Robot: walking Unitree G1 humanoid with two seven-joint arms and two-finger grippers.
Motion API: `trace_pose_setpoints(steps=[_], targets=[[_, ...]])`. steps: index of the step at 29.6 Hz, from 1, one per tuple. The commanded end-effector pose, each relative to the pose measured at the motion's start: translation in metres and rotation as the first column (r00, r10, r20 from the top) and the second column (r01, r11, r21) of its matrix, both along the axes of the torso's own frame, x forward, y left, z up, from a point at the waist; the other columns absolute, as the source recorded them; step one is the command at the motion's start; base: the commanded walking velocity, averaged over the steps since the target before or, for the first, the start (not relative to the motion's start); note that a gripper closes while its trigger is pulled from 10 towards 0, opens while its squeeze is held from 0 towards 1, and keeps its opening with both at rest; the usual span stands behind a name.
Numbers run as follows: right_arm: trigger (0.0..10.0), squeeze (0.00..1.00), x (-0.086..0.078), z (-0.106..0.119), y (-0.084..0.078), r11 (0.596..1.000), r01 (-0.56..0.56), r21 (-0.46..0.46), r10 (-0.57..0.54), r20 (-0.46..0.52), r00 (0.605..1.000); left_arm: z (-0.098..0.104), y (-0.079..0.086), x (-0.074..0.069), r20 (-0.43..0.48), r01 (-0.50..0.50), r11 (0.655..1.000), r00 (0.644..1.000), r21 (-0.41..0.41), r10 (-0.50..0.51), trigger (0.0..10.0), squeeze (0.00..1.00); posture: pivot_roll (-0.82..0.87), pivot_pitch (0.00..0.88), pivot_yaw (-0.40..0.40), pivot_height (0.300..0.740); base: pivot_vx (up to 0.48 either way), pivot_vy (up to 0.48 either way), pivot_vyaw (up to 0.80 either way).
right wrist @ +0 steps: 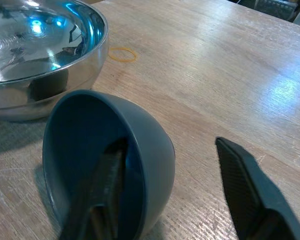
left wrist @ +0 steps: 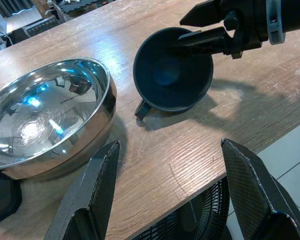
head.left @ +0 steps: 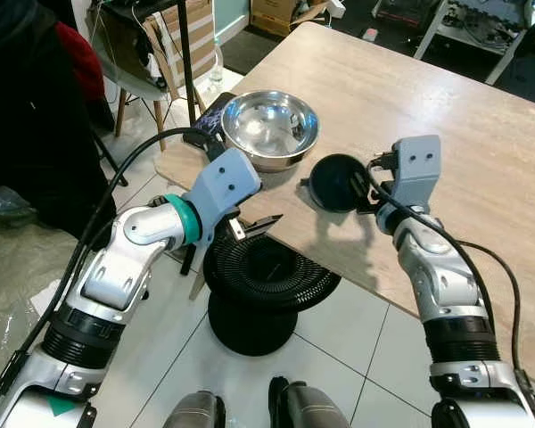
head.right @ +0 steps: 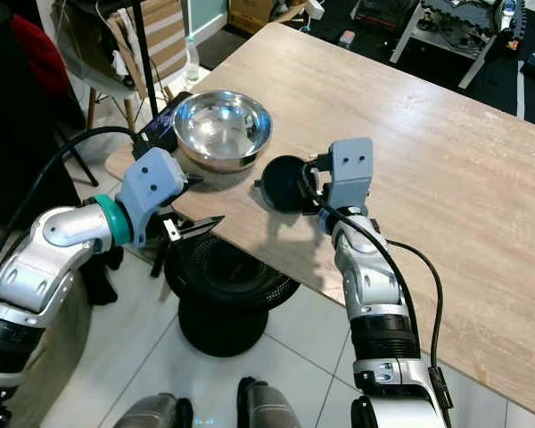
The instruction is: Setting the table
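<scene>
My right gripper (head.left: 361, 189) reaches over the near edge of the wooden bench (head.left: 446, 116) at a dark blue cup (head.left: 337, 182). The cup is tipped on its side, its rim resting on the bench and its small handle pointing toward the bench edge. My right jaws stand wide: one finger (right wrist: 102, 192) lies inside the cup against its wall, the other (right wrist: 247, 187) hangs outside, well apart from the cup's outer wall, so the wall sits between them without being squeezed.

My left gripper (head.left: 250, 228) hangs just off the bench edge, nearer to me than the cup, with its jaws spread wide and nothing between them; both fingers (left wrist: 90, 200) frame the cup and the bowl from the bench's near side.

A shiny steel bowl (head.left: 269, 127) stands upright just beside the cup, toward the bench corner, not touching it. A dark flat thing (head.left: 207, 116) lies against the bowl's far-left side at the corner. A thin yellow rubber band (right wrist: 122, 54) lies flat on the bench past the bowl. Below the bench edge a round black fan (head.left: 266, 281) sits on the tiled floor (head.left: 366, 348).
</scene>
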State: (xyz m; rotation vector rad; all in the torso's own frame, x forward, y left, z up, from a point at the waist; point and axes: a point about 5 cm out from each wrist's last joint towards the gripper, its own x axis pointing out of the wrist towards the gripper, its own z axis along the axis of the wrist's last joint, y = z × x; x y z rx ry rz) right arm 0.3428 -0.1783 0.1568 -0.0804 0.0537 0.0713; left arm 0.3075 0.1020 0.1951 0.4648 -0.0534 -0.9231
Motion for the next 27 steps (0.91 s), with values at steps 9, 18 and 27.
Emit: trace_pose_setpoints(steps=[9, 18, 27], targets=[[0.0, 0.0, -0.001, -0.006, -0.005, 1.0, 0.005, -0.004, -0.005, -0.036, 0.999, 0.001, -0.002, 0.0, 0.001, -0.002, 1.0, 1.0, -0.013, 0.002, 10.0, 0.0, 0.05, 0.055, -0.025, 0.74, 0.0, 0.0, 0.0], [0.0, 0.0, -0.002, -0.003, -0.004, 0.998, -0.056, -0.014, 0.055, -0.067, 0.996, 0.001, -0.002, 0.0, 0.001, -0.004, 1.0, 1.0, -0.015, 0.004, 10.0, 0.0, 0.05, 0.056, -0.025, 0.74, 0.0, 0.0, 0.0], [0.0, 0.0, -0.001, 0.028, -0.008, 0.964, -0.169, -0.204, 0.168, -0.023, 0.986, 0.001, -0.002, 0.0, 0.002, -0.004, 1.0, 1.0, -0.018, 0.004, 10.0, 0.0, 0.04, 0.057, -0.025, 0.74, 0.0, 0.0, 0.0]])
